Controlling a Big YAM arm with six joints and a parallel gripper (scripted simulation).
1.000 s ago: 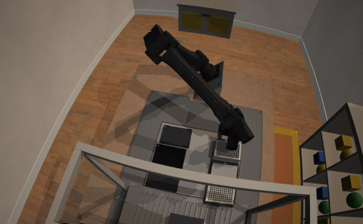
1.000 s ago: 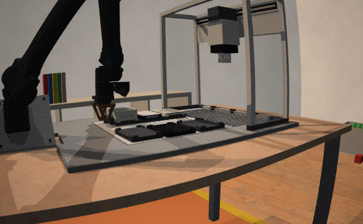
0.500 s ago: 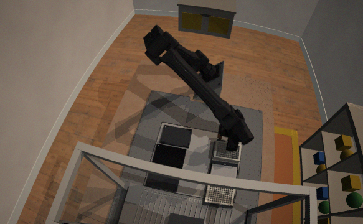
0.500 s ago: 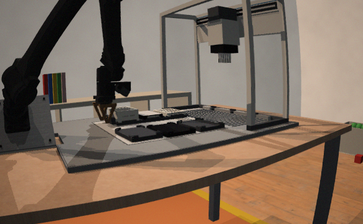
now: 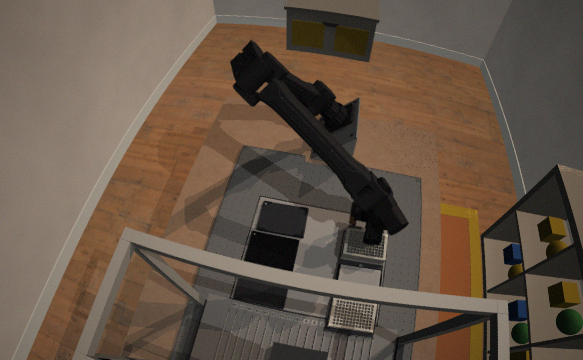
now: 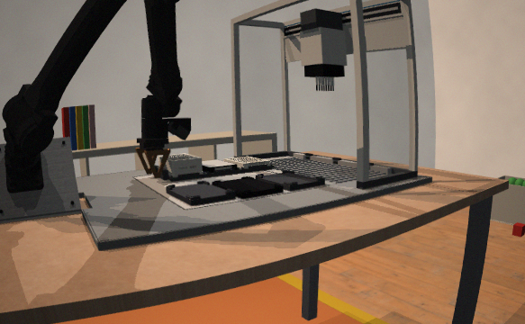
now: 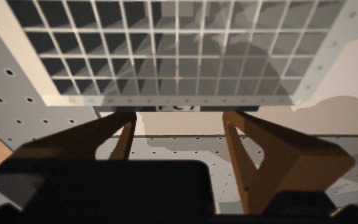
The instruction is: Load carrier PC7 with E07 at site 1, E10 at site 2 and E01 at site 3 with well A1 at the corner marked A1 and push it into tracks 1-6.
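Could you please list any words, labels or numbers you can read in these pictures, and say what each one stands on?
Nothing reads cleanly.
Light label on the near end of the carrier, wrist view: PC7, characters partly cut off.
Row of small marks on the apron before the rails, top view: too small to read.
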